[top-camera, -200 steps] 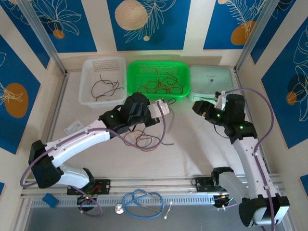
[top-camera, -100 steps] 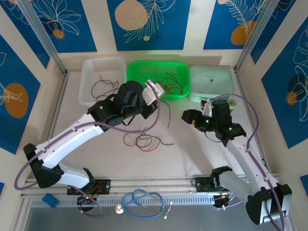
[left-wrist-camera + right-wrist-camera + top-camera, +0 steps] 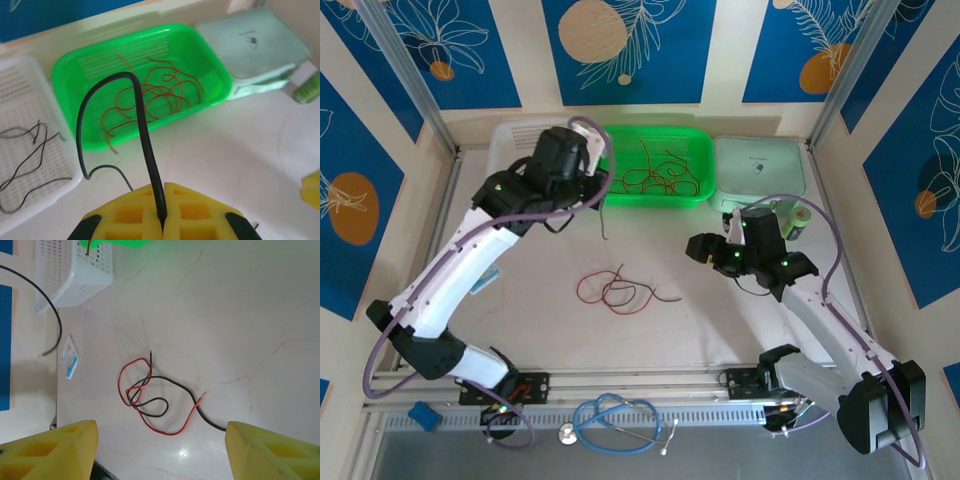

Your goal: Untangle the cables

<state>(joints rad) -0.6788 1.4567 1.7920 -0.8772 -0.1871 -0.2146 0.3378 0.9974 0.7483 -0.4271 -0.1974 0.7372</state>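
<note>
From above, we see the left tool at the far side, over the seam between the white basket and the green basket. A black cable hangs from it. The right tool hovers right of a red-and-black tangle on the bench. Red cables lie in the green basket.

At the left wrist, we find the pads pressed together, pinching the black cable, which arches up and over. Thin black cables lie in the white basket.

At the right wrist, the fingers stand spread, holding nothing, above the tangle.
</note>
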